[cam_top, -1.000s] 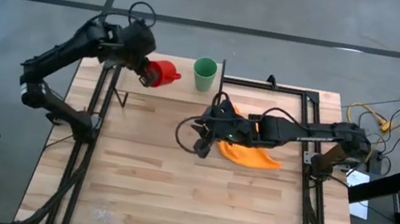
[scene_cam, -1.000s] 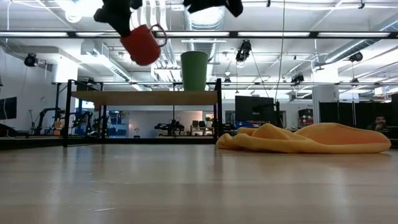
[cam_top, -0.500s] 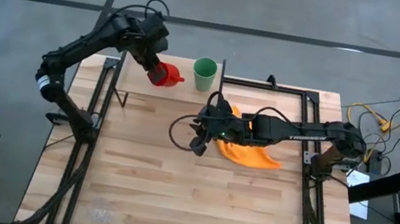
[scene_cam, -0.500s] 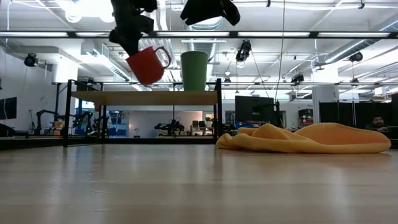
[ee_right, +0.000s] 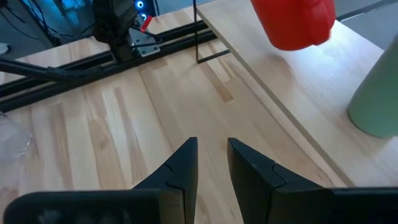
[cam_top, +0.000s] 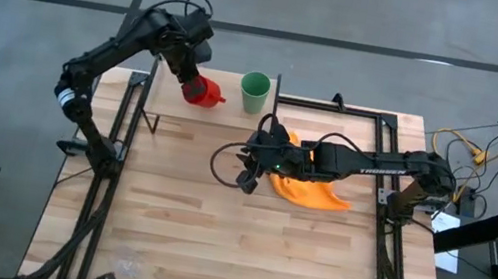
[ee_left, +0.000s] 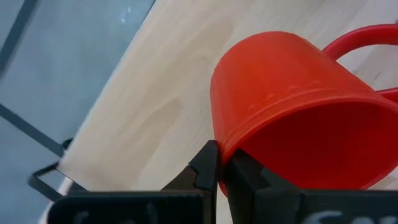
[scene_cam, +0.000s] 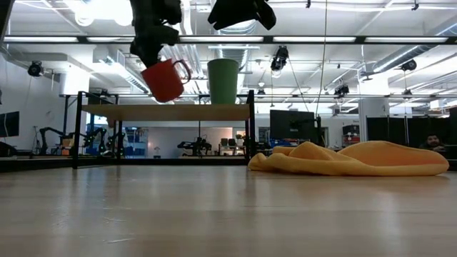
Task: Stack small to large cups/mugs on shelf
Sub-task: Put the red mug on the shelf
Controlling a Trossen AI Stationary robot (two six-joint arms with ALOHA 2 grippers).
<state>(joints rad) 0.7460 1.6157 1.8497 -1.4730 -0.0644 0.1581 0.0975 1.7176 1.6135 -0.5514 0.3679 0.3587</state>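
The red mug [cam_top: 202, 90] hangs tilted from my left gripper [cam_top: 189, 71], just above the shelf [scene_cam: 168, 112] and left of the green cup [scene_cam: 223, 81]. The green cup [cam_top: 255, 91] stands upright on its base at the shelf's right end. The clear glass cup [cam_top: 126, 264] sits near the table's near left corner. My right gripper [cam_top: 247, 172] hovers open over the mid table, beside the orange cloth [cam_top: 314, 188], holding nothing. My left gripper [ee_left: 219, 163] pinches the red mug's rim [ee_left: 231, 146] on the side away from the handle [ee_left: 354, 38], one finger inside and one outside. The fingers come from above. The mug [scene_cam: 165, 79] hangs tilted below them, lifted clear of the shelf.
Thin black posts [cam_top: 278, 86] frame the shelf at the table's far edge. Black frame rails [cam_top: 387, 173] run along the table's left and right sides. The orange cloth [scene_cam: 353, 158] lies bunched right of centre. Bare planks [cam_top: 231, 248] fill the near half.
My left gripper has carried the red mug down toward the shelf and a little toward the green cup, with the arm swinging in toward the table's far edge. The mug stays tilted in the hold. My right gripper has barely moved.
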